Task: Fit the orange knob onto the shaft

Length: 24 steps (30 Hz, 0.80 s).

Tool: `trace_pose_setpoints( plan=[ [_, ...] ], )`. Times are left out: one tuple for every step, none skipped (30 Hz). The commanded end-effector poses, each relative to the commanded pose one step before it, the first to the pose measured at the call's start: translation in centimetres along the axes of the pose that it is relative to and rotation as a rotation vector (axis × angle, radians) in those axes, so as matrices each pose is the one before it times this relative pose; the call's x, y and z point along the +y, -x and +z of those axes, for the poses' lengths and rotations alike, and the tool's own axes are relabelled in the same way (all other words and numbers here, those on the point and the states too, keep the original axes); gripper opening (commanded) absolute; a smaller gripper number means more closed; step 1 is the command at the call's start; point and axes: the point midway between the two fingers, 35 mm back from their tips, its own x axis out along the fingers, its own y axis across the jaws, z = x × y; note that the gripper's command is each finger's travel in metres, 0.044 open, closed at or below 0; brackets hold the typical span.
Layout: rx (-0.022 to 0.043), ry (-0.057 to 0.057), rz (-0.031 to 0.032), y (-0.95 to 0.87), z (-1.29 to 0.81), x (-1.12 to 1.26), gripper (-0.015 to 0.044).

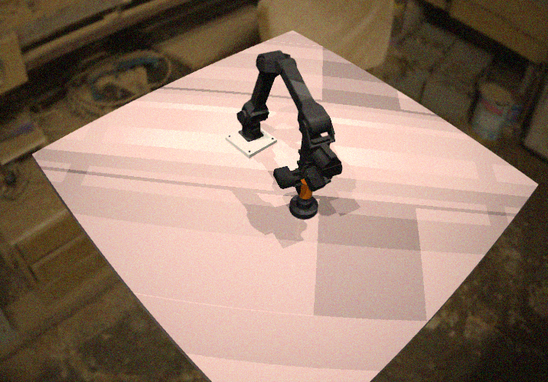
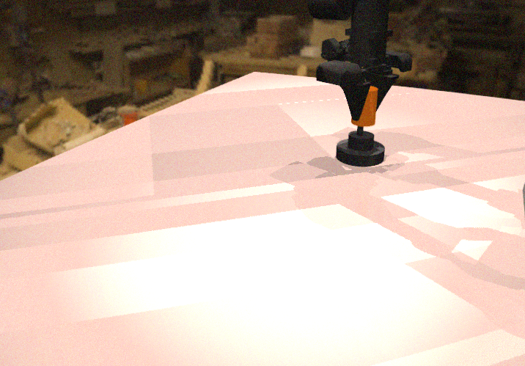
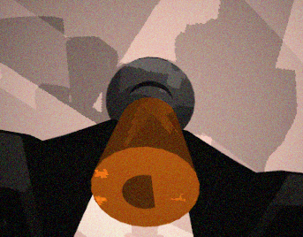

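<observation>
My gripper (image 1: 304,187) (image 2: 365,103) is shut on the orange knob (image 1: 304,190) (image 2: 367,105) (image 3: 146,168) and holds it upright right over the round dark pedestal (image 1: 304,208) (image 2: 360,151) (image 3: 188,95). In the exterior view a short piece of the dark shaft (image 2: 359,130) shows between the knob's lower end and the pedestal. In the wrist view the knob's near end shows a D-shaped hole with its flat side on the right. The shaft's flat side is hidden.
The arm's base stands on a white plate (image 1: 251,143) behind the pedestal. The pink table top (image 1: 221,236) ends in open edges on all sides, with workshop clutter beyond.
</observation>
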Motion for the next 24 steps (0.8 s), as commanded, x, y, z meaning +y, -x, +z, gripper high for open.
trace_pose_setpoints(
  plan=[
    [-0.00229, -0.1165, -0.00266, 0.006, 0.274, -0.023, 0.0000],
    [-0.00007, -0.0105, 0.00003, -0.076, 0.100, 0.041, 0.0000],
    [-0.00002, 0.0000, 0.00001, -0.047, 0.022, 0.017, 0.0000],
    [0.00000, 0.0000, 0.00001, -0.037, -0.003, 0.008, 0.0000],
    [0.00001, 0.0000, 0.00001, -0.019, -0.007, 0.007, 0.0000],
    [0.00001, 0.0000, 0.00001, -0.042, -0.010, 0.006, 0.0000],
    [0.00002, 0.0000, 0.00000, -0.035, -0.019, 0.003, 0.0000],
    [0.00002, 0.0000, 0.00000, -0.031, -0.020, -0.002, 0.0000],
    [-0.00001, 0.0000, 0.00000, -0.020, 0.007, 0.002, 0.0000],
    [0.00000, 0.0000, 0.00000, -0.014, -0.006, 0.001, 0.0000],
    [0.00002, 0.0000, 0.00000, -0.018, -0.021, -0.004, 0.0000],
    [0.00003, 0.0000, -0.00001, -0.024, -0.035, -0.009, 0.0000],
    [0.00003, 0.0000, -0.00001, -0.032, -0.040, -0.011, 0.0000],
    [0.00000, 0.0000, 0.00000, 0.051, 0.000, 0.000, 0.0000],
    [0.00004, 0.0000, -0.00001, -0.001, -0.049, -0.014, 0.0000],
    [0.00002, 0.0000, -0.00001, -0.001, -0.033, -0.010, 0.0000],
    [0.00002, 0.0000, -0.00001, -0.001, -0.032, -0.010, 0.0000],
    [0.00002, 0.0000, 0.00000, -0.035, -0.020, -0.006, 0.0000],
    [0.00003, 0.0000, -0.00001, -0.015, -0.035, -0.011, 0.0000],
    [0.00003, 0.0000, -0.00001, -0.006, -0.040, -0.013, 0.0000],
    [0.00003, 0.0000, -0.00001, -0.003, -0.042, -0.015, 0.0000],
    [0.00005, 0.0000, -0.00002, -0.003, -0.063, -0.023, 0.0000],
    [0.00002, 0.0000, -0.00001, 0.000, -0.021, -0.009, 0.0000],
    [0.00001, 0.0000, -0.00001, 0.000, -0.010, -0.007, 0.0000]
  ],
)
